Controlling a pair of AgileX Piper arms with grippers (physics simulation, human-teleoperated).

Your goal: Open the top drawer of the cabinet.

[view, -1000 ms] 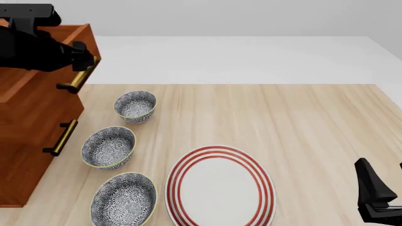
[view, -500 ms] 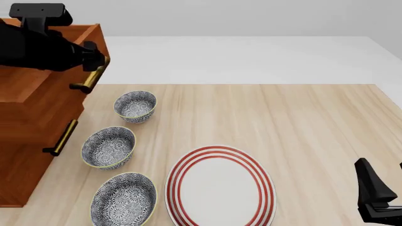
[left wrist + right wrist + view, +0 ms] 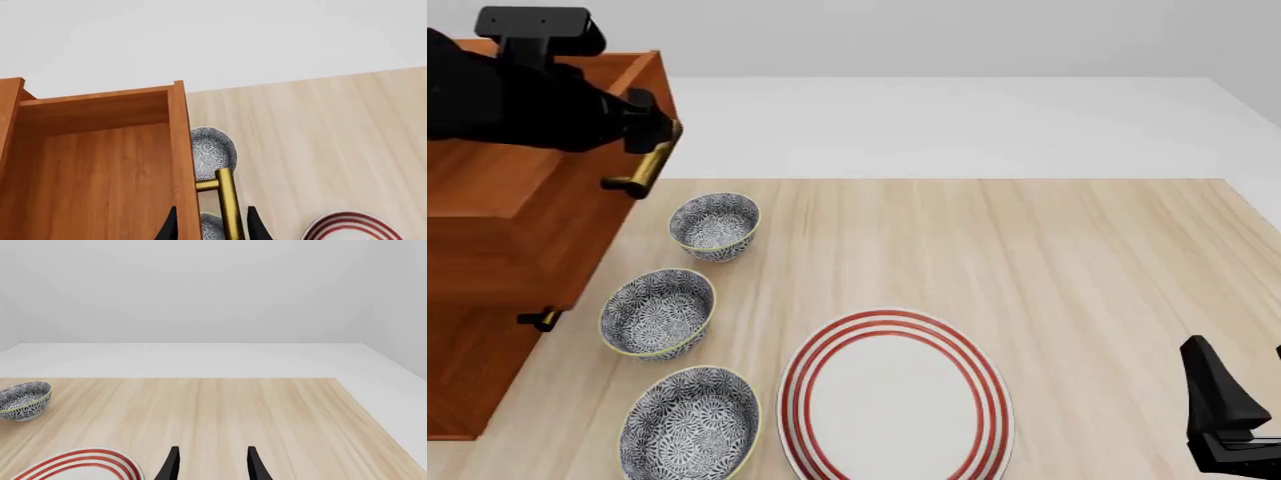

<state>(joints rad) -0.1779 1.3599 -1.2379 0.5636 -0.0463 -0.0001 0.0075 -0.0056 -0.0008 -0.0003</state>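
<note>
While the left gripper (image 3: 657, 135) clamped the top drawer's (image 3: 507, 190) brass handle (image 3: 647, 165), the right gripper (image 3: 210, 467) sat open, empty; no writing showed.

A light wooden table (image 3: 1068, 260) is carrying the cabinet (image 3: 481, 340) at nine o'clock, three patterned bowls (image 3: 657, 312) beside it and a red-ringed plate (image 3: 894, 405) at six.

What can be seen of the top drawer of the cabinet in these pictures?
The top drawer is a reddish-brown wooden box, pulled partly out of the cabinet so that it overhangs the drawers below. The left wrist view shows its open inside with plain wooden walls and floor; nothing shows in the visible part. On its front sits a brass bar handle. The left gripper has its jaws on either side of this handle.
</note>
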